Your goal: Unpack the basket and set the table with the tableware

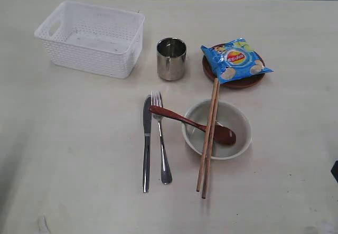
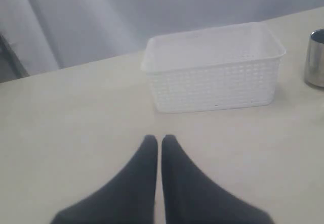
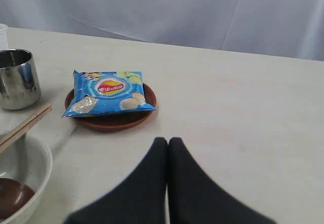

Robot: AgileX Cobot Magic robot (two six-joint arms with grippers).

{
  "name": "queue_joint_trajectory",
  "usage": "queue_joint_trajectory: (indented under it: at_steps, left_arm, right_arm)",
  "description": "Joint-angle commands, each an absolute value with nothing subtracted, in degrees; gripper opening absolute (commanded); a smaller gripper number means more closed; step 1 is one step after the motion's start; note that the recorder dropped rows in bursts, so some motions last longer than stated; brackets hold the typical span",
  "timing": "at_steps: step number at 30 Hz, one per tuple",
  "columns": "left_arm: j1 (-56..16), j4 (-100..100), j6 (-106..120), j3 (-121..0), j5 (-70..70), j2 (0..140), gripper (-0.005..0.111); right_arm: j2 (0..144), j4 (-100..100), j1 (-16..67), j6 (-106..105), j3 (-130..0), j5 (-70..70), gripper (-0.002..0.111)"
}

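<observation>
black and closed, the left gripper (image 2: 159, 139) is hanging above the pale cream matte table (image 2: 76, 123) and is gripping nothing. the right gripper (image 3: 168, 140) is also hanging with its jaws pressed together, and it is empty too.

nearest in the exterior view, the steel knife (image 1: 146, 144) and the steel fork (image 1: 160, 139) are lying side by side on the table. just beside them, the two wooden chopsticks (image 1: 209, 139) are leaning across the pale round bowl (image 1: 244, 125). the red-brown spoon (image 1: 185, 119) is resting with its head inside the bowl and its handle crossing over the fork. farther back, the steel cup (image 1: 171, 59) is standing upright, and the blue crisp bag (image 1: 236, 59) is lying on the round brown plate (image 1: 232, 83). farthest, the white perforated plastic basket (image 1: 92, 52) is sitting with nothing visible inside.

so the unpacking is looking finished to me, and the setting step is nearly ending. if something is remaining, it is probably tidying. the next move is calling for one gripper to open, come down on the spoon handle and lift it off the fork without dragging the fork or tipping the chopsticks.
</observation>
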State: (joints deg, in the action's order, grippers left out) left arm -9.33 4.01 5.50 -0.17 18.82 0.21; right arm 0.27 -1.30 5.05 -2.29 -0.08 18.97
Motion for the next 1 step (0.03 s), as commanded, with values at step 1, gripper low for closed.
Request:
queue_joint_trajectory:
  at_steps: [1]
  left_arm:
    - [-9.3, 4.0, 5.6, 0.0, 18.4, 0.0, 0.003]
  right_arm:
    - [0.0, -1.7, 4.8, -2.1, 0.0, 18.4, 0.000]
